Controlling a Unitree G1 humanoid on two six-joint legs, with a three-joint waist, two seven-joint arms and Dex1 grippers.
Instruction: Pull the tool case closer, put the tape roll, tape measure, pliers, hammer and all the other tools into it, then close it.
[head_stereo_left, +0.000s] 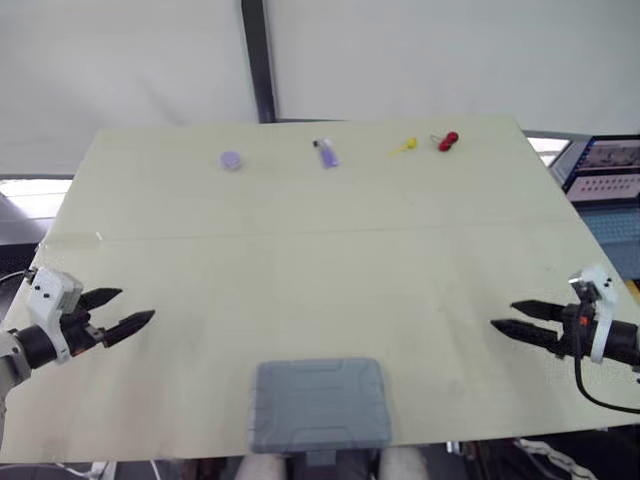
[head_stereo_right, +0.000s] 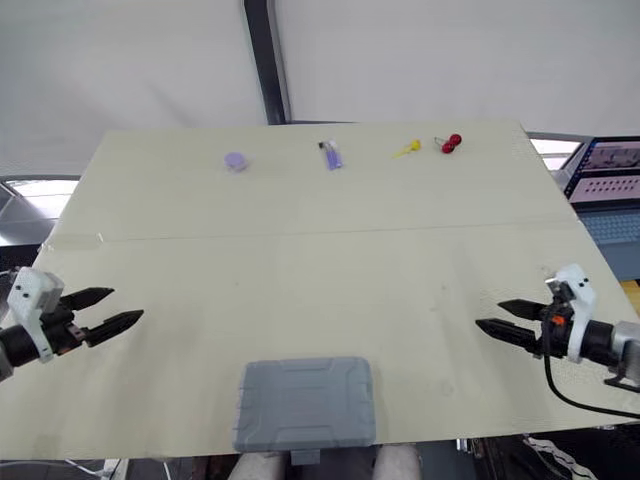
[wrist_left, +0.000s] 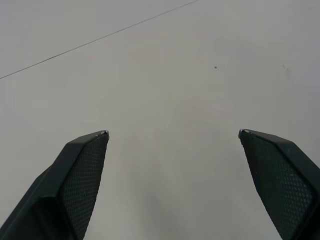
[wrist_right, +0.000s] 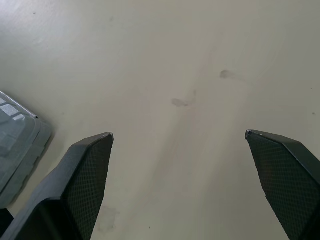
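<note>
A grey tool case lies shut at the table's near edge, in the middle; its corner shows in the right wrist view. My left gripper hovers open over the table to the case's left. My right gripper hovers open to the case's right. Both hold nothing. Along the far edge lie a purple tape roll, a small purple tool, a yellow tool and a red-handled tool.
The pale table runs wide between the case and the far tools. A dark post stands behind the table's far edge. A blue panel with screens sits off the right side.
</note>
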